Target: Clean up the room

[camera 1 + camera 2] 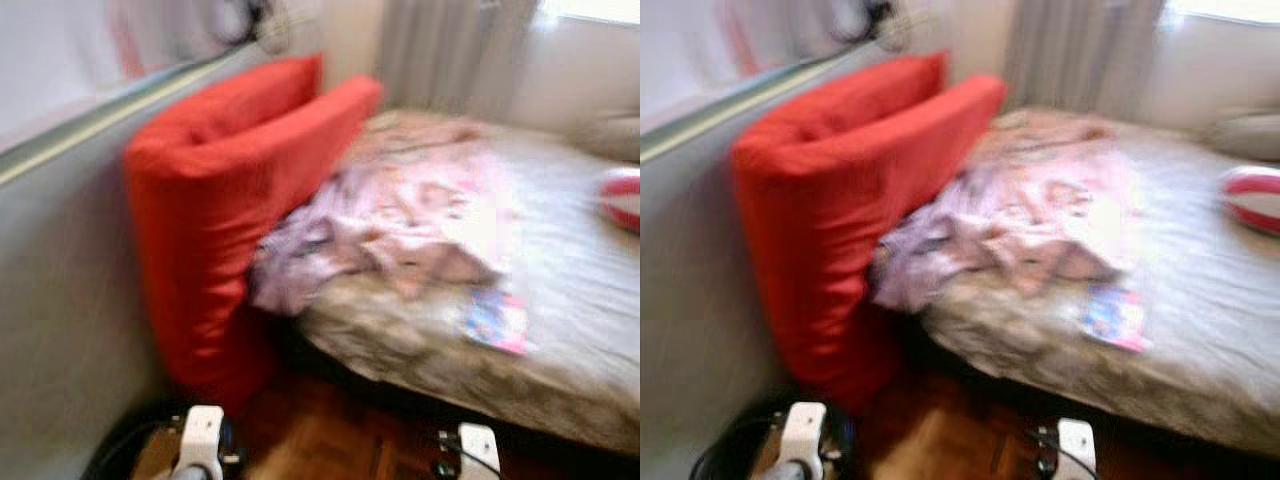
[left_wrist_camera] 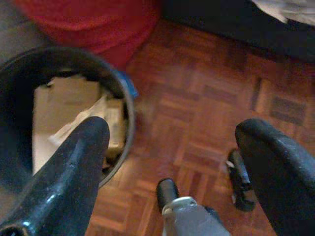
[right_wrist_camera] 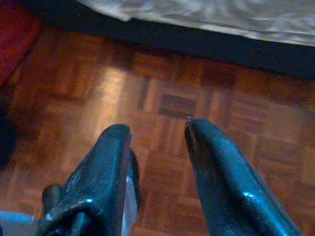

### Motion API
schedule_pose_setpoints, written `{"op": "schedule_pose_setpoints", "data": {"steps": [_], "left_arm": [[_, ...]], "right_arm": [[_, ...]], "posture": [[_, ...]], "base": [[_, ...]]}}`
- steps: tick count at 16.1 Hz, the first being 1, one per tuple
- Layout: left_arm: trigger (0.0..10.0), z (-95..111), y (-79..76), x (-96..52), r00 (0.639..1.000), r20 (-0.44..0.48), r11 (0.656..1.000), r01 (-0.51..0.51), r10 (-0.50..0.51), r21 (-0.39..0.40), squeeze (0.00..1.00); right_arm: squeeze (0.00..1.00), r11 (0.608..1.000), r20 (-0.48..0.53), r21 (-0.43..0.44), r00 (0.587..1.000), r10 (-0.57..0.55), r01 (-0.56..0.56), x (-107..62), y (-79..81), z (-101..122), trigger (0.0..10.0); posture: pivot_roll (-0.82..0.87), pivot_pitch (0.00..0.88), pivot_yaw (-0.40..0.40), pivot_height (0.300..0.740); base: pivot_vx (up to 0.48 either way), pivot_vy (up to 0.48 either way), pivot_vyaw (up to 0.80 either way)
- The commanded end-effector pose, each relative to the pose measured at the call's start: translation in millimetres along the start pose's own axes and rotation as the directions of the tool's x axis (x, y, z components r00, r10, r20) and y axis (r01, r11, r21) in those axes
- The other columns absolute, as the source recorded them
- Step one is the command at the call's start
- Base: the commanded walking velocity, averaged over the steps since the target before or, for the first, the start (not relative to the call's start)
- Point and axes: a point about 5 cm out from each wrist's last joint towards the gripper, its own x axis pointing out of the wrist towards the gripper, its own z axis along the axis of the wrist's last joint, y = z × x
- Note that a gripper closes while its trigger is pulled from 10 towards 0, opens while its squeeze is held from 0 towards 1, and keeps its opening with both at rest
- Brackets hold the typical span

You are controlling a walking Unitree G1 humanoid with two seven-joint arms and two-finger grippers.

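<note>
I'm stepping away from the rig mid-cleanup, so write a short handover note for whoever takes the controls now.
Left gripper: open, holding nothing, low over the parquet floor beside a dark bin with cardboard and paper in it.
Right gripper: fingers apart, holding nothing, over the floor near the bed's edge.
On the bed: crumpled pink clothes, a small colourful booklet or packet, a red-and-white item.
Red cushions lean against the wall.
Done: cannot tell. Left: nothing on the bed has been picked up yet.

We saw a crumpled pink-lilac blanket (image 1: pixel 390 225) heaped on the bed (image 1: pixel 570 300), spilling off its near corner against a big red cushion (image 1: pixel 215 200). A small colourful booklet (image 1: pixel 497 320) lay flat by the bed's edge, just beside the blanket.
</note>
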Motion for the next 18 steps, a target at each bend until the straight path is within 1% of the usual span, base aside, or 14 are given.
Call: {"op": "schedule_pose_setpoints", "data": {"steps": [1,4,5,6,8,9,12,18], "left_arm": [[10.0,-5.2,0.0,-0.9,1.000,-0.028,1.000,0.006,-0.006,0.004,0.00],[10.0,-3.7,2.3,-0.8,1.000,-0.025,1.000,0.003,-0.003,0.011,0.00],[10.0,-2.1,3.4,-0.6,1.000,-0.022,1.000,0.009,-0.008,0.024,0.00],[10.0,-1.5,4.2,-0.5,1.000,-0.022,0.999,0.012,-0.011,0.033,0.00],[10.0,-1.0,3.8,-0.4,1.000,-0.019,0.999,0.012,-0.011,0.037,0.00],[10.0,-1.6,3.5,-0.6,1.000,-0.018,0.999,0.010,-0.009,0.031,0.00],[10.0,-7.1,3.8,-2.1,1.000,-0.029,1.000,0.008,-0.007,0.029,0.00],[10.0,-4.7,1.7,-1.1,1.000,-0.026,0.999,0.012,-0.011,0.031,0.00]], "right_arm": [[0.00,1.000,0.010,0.008,1.000,0.003,-0.003,0.8,3.5,1.7,10.0],[0.00,1.000,0.026,0.019,1.000,0.011,-0.012,1.2,5.6,4.1,10.0],[0.00,0.999,0.034,0.037,0.999,0.011,-0.012,1.7,7.2,6.0,10.0],[0.00,0.999,0.041,0.045,0.999,0.013,-0.015,2.1,8.9,6.9,10.0],[0.00,0.999,0.030,0.041,0.999,0.015,-0.016,2.1,9.7,5.5,10.0],[0.00,0.999,0.019,0.029,1.000,0.017,-0.018,1.8,9.9,3.3,10.0],[0.00,0.999,0.004,0.027,1.000,0.020,-0.020,1.0,9.8,-1.6,10.0],[0.00,0.999,0.021,0.038,1.000,0.007,-0.007,0.4,6.6,-0.8,10.0]], "posture": [[-0.05,0.000,-0.056,0.740],[-0.05,0.000,-0.041,0.740],[-0.04,0.000,-0.013,0.740],[-0.04,0.000,-0.006,0.740],[-0.02,0.000,-0.015,0.740],[0.00,0.000,-0.018,0.740],[0.01,0.000,-0.023,0.740],[0.01,0.000,-0.026,0.740]], "base": [[0.000,0.000,0.00],[0.000,0.000,0.00],[0.000,0.000,0.00],[0.000,0.000,0.00],[0.000,0.000,0.00],[0.000,-0.262,0.00],[0.000,-0.270,-0.63],[0.000,-0.269,0.00]]}}
